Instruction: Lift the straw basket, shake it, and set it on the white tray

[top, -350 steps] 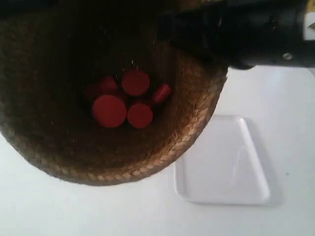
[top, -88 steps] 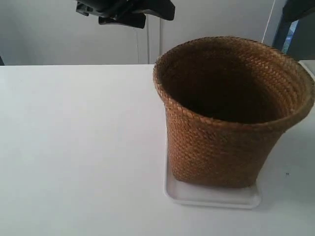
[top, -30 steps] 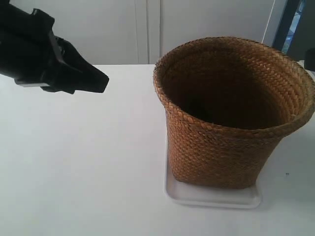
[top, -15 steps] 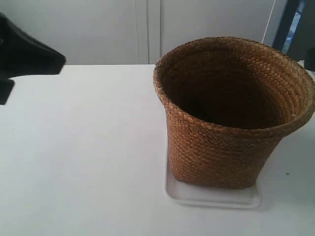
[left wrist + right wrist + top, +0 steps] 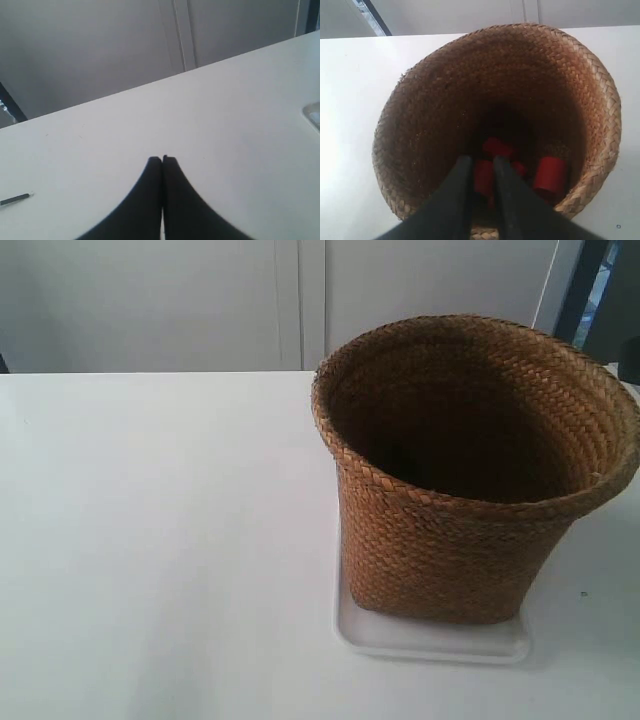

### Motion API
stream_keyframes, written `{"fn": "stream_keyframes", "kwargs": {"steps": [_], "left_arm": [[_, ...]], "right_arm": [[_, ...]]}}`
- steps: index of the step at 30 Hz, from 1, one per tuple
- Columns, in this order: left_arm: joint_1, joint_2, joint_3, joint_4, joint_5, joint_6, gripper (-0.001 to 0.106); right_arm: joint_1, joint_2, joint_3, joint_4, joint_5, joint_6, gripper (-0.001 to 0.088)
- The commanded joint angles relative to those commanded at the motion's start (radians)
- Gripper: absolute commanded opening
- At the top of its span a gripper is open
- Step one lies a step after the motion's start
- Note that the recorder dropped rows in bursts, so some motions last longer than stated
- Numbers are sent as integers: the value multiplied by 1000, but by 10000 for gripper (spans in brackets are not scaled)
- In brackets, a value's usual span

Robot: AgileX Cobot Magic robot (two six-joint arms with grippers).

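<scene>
The straw basket (image 5: 470, 470) stands upright on the white tray (image 5: 430, 642), whose rim shows below its base. Only a bit of a black arm shows in the exterior view, at its right edge. In the right wrist view my right gripper (image 5: 483, 159) hangs above the near rim of the basket (image 5: 435, 100), pointing into it. Its fingers are slightly apart with nothing between them. Several red cylinders (image 5: 550, 175) lie on the basket's floor. My left gripper (image 5: 162, 158) is shut and empty over bare table, well away from the tray's corner (image 5: 312, 111).
The white table (image 5: 150, 540) stretches to the exterior view's left of the basket. A pale wall with a vertical seam (image 5: 300, 300) stands behind it. A small dark stick (image 5: 14, 199) lies on the table in the left wrist view.
The black arm at the exterior view's left has drawn back leftward and left the frame. The basket has stayed put on the tray.
</scene>
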Motion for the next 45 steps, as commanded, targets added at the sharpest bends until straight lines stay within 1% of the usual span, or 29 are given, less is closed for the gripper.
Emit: {"fn": "stream_keyframes", "kwargs": {"steps": [2,4,6,7,8,9,10,12,13,14,15,16,21,23,28,30,36,40,41,43,45], "left_arm": [[0,-6,0,0,2,0,0],[0,-4,13,0,-7,-42,0],[0,1,67,68,-66,-179,0],[0,1,120,209,-101,-347,0],[0,-3,146,293,-114,-464,0],[0,-14,179,424,-116,-584,0],[0,-28,199,510,-116,-697,0],[0,-67,246,696,-116,-877,0],[0,-86,263,766,-117,-924,0],[0,-105,283,805,-118,-953,0],[0,-134,303,837,-123,-966,0],[0,-154,321,840,-125,-964,0],[0,-246,391,824,-125,-957,0],[0,-264,416,764,-125,-909,0],[0,-279,478,578,-148,-691,0],[0,-279,507,539,-155,-658,0],[0,-279,578,525,-185,-732,0],[0,-279,601,525,-183,-732,0],[0,-279,601,531,-183,-739,0],[-8,-295,601,567,-183,-794,0],[-37,-302,601,619,-185,-835,0]], "right_arm": [[0,0,0,0,0,0,149],[0,0,0,0,0,0,149],[0,0,0,0,0,0,149],[0,0,0,0,0,0,149],[0,0,0,0,0,0,149],[0,0,0,0,0,0,149],[0,0,0,0,0,0,149],[0,0,0,0,0,0,149],[0,0,0,2,0,0,149],[0,0,0,2,0,0,149],[0,0,0,2,0,0,149],[0,0,0,2,0,0,149],[0,0,0,2,0,0,149],[0,0,0,2,0,0,149],[0,0,0,0,0,0,149],[0,0,0,0,0,0,149],[0,0,0,0,0,0,149],[0,0,0,0,0,0,149],[0,0,0,0,0,0,149],[0,0,0,0,0,0,149],[0,0,0,0,0,0,149]]}}
